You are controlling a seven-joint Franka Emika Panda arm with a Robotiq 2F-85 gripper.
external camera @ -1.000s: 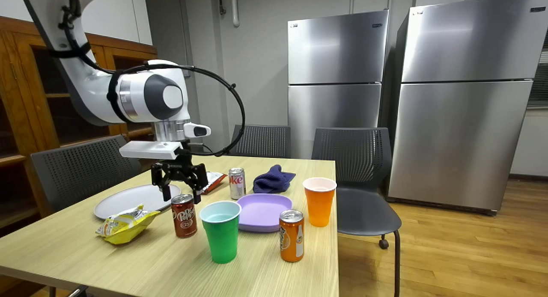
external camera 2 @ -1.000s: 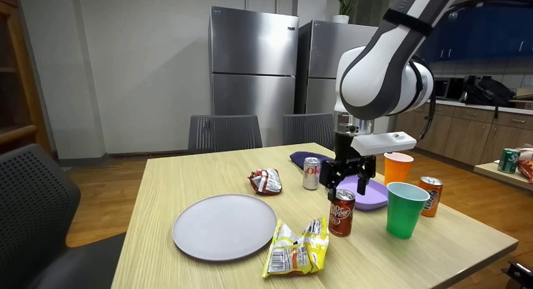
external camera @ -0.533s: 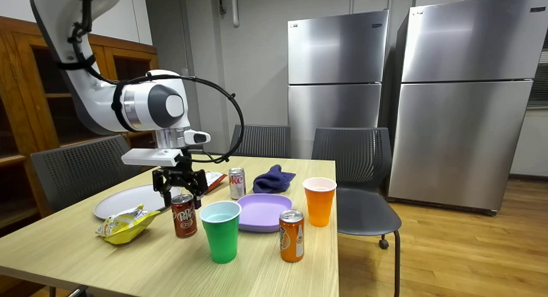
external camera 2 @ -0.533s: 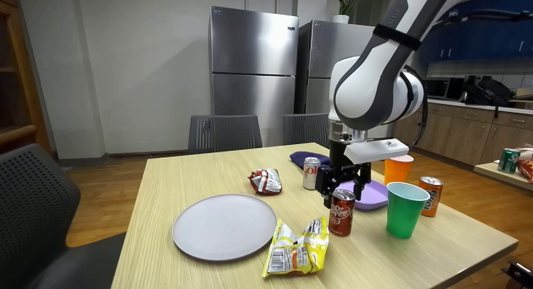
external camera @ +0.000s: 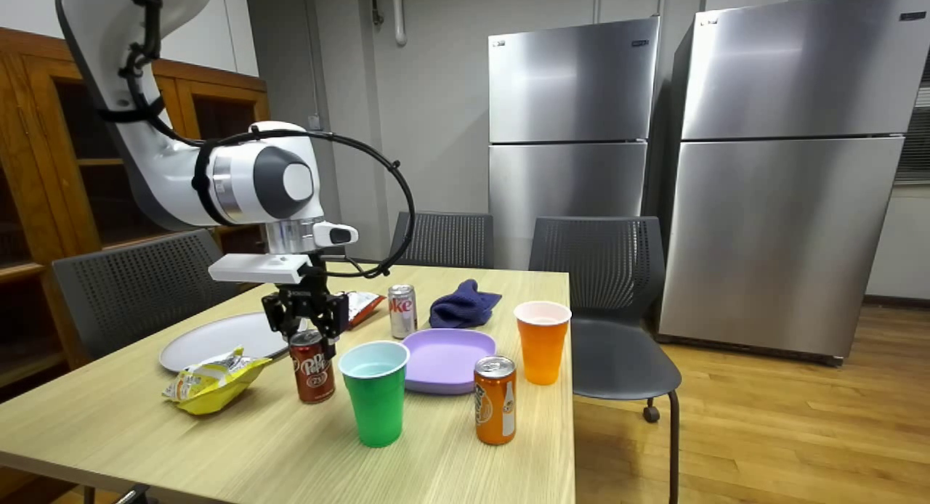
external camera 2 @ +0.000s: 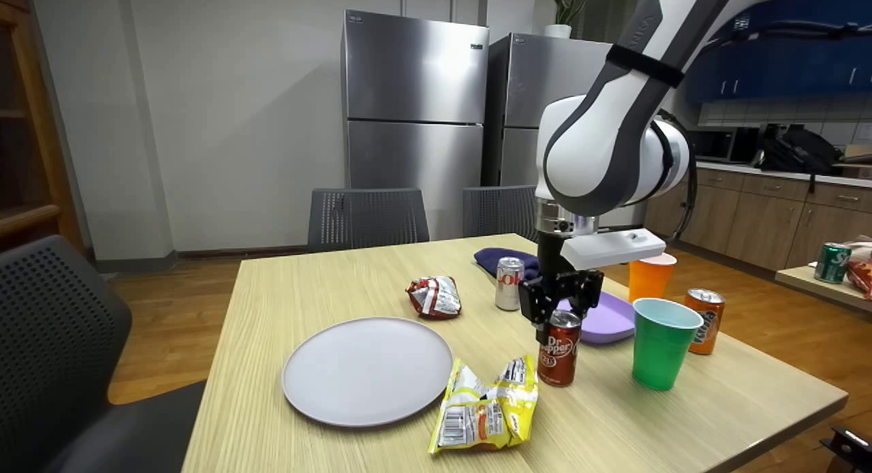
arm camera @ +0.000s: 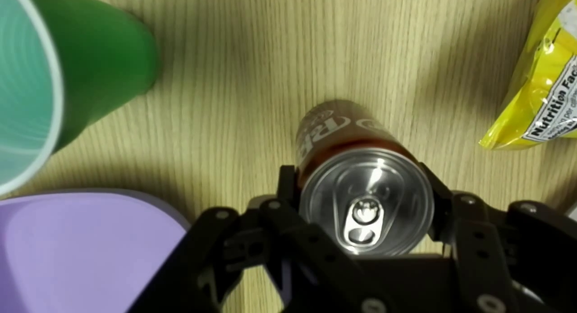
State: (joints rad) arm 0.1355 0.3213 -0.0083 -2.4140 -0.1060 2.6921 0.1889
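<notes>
The upright Dr Pepper can (external camera: 314, 373) is clasped between the fingers (arm camera: 287, 186) of the gripper (arm camera: 362, 186), left of the green cup (external camera: 375, 402) in both exterior views.

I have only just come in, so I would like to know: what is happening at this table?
A robot arm has its claw closed on the sides of a Dr Pepper can, near the top. The can stands upright on the table, not lifted. A green cup and a yellow snack bag stand apart on either side of it, and a purple plate lies close by; the claw touches none of these.
</notes>
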